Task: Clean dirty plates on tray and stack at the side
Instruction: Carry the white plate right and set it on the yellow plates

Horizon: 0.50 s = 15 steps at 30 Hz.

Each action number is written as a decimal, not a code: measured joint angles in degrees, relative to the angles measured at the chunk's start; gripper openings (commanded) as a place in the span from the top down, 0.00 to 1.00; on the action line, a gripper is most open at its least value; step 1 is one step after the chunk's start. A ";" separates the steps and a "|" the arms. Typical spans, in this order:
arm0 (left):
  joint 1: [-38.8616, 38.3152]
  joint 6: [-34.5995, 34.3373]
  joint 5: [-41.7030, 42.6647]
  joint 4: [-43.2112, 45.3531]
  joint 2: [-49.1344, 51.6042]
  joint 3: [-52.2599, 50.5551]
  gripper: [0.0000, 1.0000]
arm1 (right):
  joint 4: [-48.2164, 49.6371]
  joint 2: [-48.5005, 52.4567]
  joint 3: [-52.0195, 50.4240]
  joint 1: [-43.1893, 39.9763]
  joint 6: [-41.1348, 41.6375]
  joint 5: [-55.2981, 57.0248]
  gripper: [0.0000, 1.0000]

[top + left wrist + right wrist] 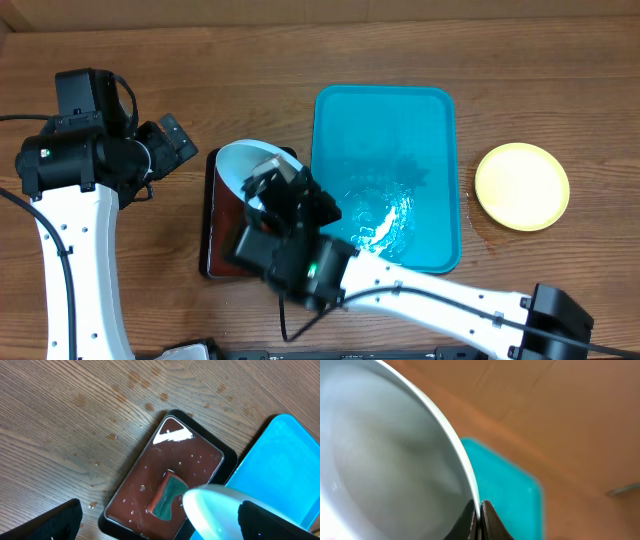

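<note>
My right gripper [283, 192] is shut on the rim of the white plate with a mint rim [243, 165] and holds it tilted on edge above the black tray [212, 255]. In the right wrist view the jaws [480, 510] pinch the plate's rim [385, 455]. The turquoise tray [385, 120] lies to the right, wet and bare of plates. A pale yellow plate [521, 186] rests on the wood tabletop [560, 90] at the right. My left gripper [165, 527] is open above the wood just left of the black tray [112, 510], with the white plate [215, 507] off to its right. A third plate is not seen.
The black tray's red-brown inside [150, 470] holds liquid and a green and red sponge [167, 494]. Small spots mark the wood [112, 437] beyond it. The turquoise tray [280, 470] sits close beside the black tray. My right arm [440, 295] crosses the front edge.
</note>
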 measured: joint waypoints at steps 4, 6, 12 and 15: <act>0.00 0.00 0.00 0.00 0.00 0.00 0.00 | -0.02 0.00 0.00 -6.29 5.05 -13.66 0.96; 0.00 0.00 0.00 0.00 0.00 0.00 0.00 | -0.28 -0.15 0.00 -10.38 6.91 -21.92 0.96; 0.00 0.00 0.00 0.00 0.00 0.00 0.00 | -6.64 -4.81 1.95 -25.42 9.33 -44.06 0.96; 0.00 0.00 0.00 0.00 0.00 0.00 0.00 | -9.70 -9.20 4.92 -36.00 9.77 -53.02 0.96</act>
